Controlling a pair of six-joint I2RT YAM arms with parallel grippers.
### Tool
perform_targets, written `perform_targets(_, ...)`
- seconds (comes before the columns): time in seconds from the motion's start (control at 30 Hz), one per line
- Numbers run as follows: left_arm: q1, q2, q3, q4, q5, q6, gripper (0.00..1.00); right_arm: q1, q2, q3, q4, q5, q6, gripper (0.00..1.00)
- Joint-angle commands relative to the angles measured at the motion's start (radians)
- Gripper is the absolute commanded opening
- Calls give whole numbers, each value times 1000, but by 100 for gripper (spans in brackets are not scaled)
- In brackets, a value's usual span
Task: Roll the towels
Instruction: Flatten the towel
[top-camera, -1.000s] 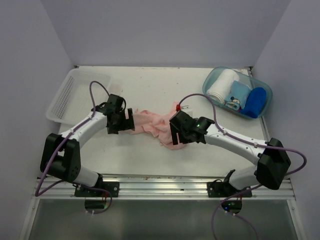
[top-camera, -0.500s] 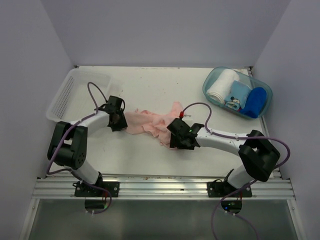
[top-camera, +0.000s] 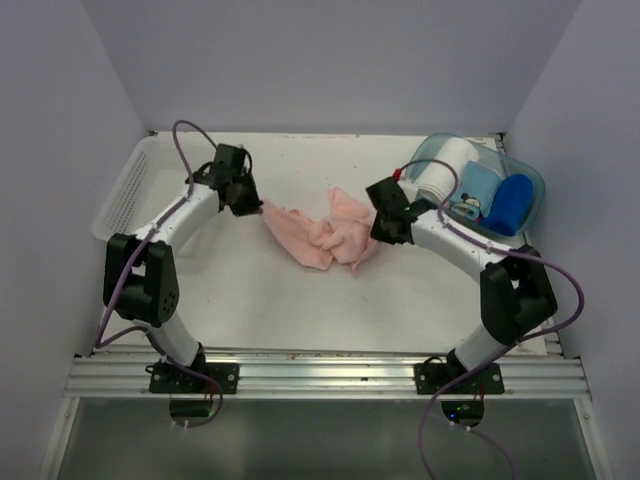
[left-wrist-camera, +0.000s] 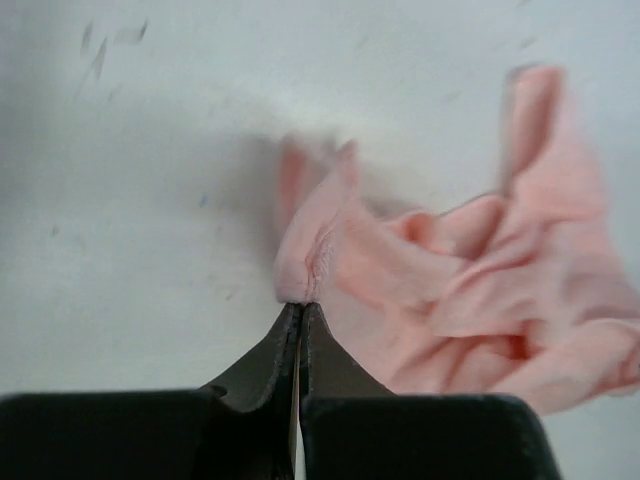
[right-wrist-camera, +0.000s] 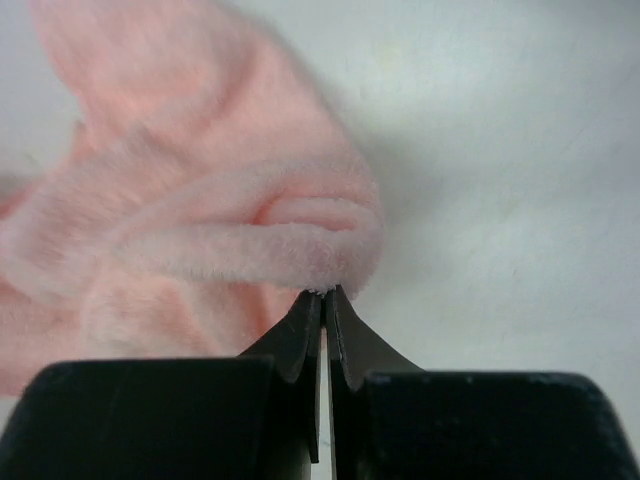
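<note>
A crumpled pink towel (top-camera: 322, 237) lies mid-table and stretches between both arms. My left gripper (top-camera: 256, 205) is shut on the towel's left corner; in the left wrist view the closed tips (left-wrist-camera: 301, 306) pinch a fold of pink towel (left-wrist-camera: 450, 290). On the other side my right gripper (top-camera: 380, 232) is shut on the towel's right edge, and the right wrist view shows its tips (right-wrist-camera: 323, 295) nipping the fluffy pink towel (right-wrist-camera: 200, 230). Between the two grips the cloth sags in bunched folds.
A clear blue tub (top-camera: 527, 215) at the back right holds a white rolled towel (top-camera: 440, 172), a light blue towel (top-camera: 473, 188) and a dark blue rolled towel (top-camera: 511, 203). A white mesh basket (top-camera: 130, 190) stands at the back left.
Both grippers have closed on the pink towel's ends and moved away from the near edge, dragging the towel toward the back of the table.
</note>
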Motion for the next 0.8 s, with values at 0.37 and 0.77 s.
perform_targets(0.37,245,-103,668,-107,344,-6,0,-183,-243,693,-153,64,-540,0)
perform_targets(0.77,274,-403,-351,-47,265,66,0,-183,-670,-20,-383,-3,-278,51)
